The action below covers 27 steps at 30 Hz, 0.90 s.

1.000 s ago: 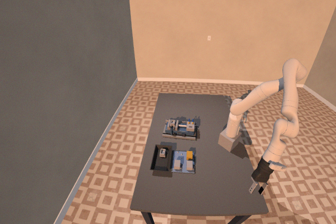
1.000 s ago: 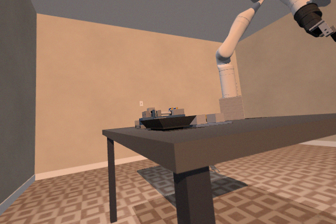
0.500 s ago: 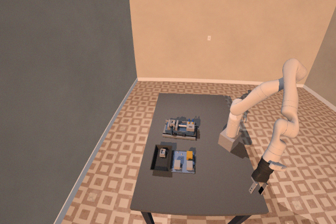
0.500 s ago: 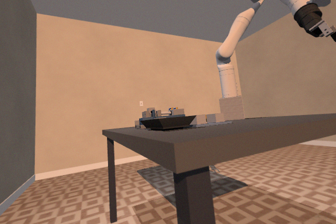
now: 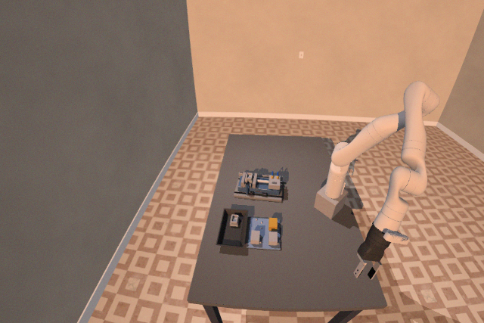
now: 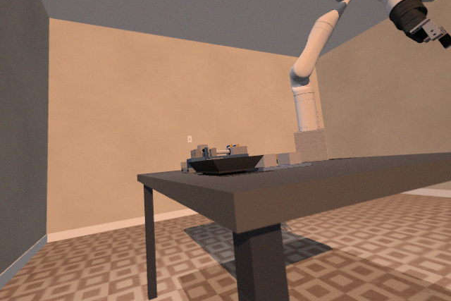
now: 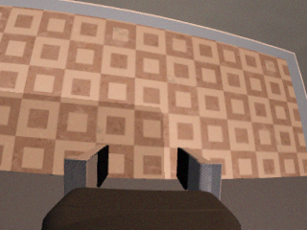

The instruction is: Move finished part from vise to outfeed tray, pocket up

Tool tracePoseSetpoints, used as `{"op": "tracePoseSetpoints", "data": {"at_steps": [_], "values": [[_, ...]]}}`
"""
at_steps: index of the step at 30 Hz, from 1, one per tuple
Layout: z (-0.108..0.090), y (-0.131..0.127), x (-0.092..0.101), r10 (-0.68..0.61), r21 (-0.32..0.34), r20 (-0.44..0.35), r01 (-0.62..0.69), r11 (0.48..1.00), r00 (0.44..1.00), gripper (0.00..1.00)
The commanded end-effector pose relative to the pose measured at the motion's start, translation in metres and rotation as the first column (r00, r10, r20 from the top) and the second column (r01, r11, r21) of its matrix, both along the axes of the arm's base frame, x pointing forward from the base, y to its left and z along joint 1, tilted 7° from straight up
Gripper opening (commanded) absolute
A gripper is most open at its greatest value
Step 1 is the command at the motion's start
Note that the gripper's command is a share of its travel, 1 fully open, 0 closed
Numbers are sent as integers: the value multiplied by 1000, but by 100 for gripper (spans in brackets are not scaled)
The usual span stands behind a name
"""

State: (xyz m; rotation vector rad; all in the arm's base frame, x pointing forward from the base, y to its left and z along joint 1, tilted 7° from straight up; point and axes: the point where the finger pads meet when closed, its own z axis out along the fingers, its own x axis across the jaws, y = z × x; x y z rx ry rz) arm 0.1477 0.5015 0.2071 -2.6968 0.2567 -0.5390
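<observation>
The black outfeed tray (image 5: 234,238) (image 6: 232,165) stands near the table's left side. A small light grey part (image 5: 234,221) sits inside it, toward the back, and its dark square pocket faces up. It looks flat, and the tray walls hide it in the exterior view. The vise (image 5: 259,195) (image 6: 238,150) stands behind the tray; no part can be clearly made out between its jaws. My gripper (image 5: 363,274) (image 6: 440,40) (image 7: 142,161) is open and empty, high up at the table's front right, far from the tray and the vise.
A blue plate (image 5: 264,244) right of the tray bears an orange block (image 5: 273,223) and two light grey blocks (image 5: 255,237) (image 5: 273,238). The arm's base block (image 5: 327,203) stands at the table's right side. The wrist view shows patterned floor and the table edge.
</observation>
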Motion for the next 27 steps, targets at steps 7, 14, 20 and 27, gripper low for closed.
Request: {"op": "tracePoseSetpoints", "data": {"at_steps": [7, 14, 20, 27], "values": [[61, -18, 65, 13, 29, 20, -13, 999, 1000, 100], [100, -49, 122, 11, 37, 44, -12, 999, 999, 100], [121, -78, 162, 4, 36, 59, -6, 999, 998, 100], [139, -118, 206, -13, 32, 70, 10, 999, 997, 100]]}}
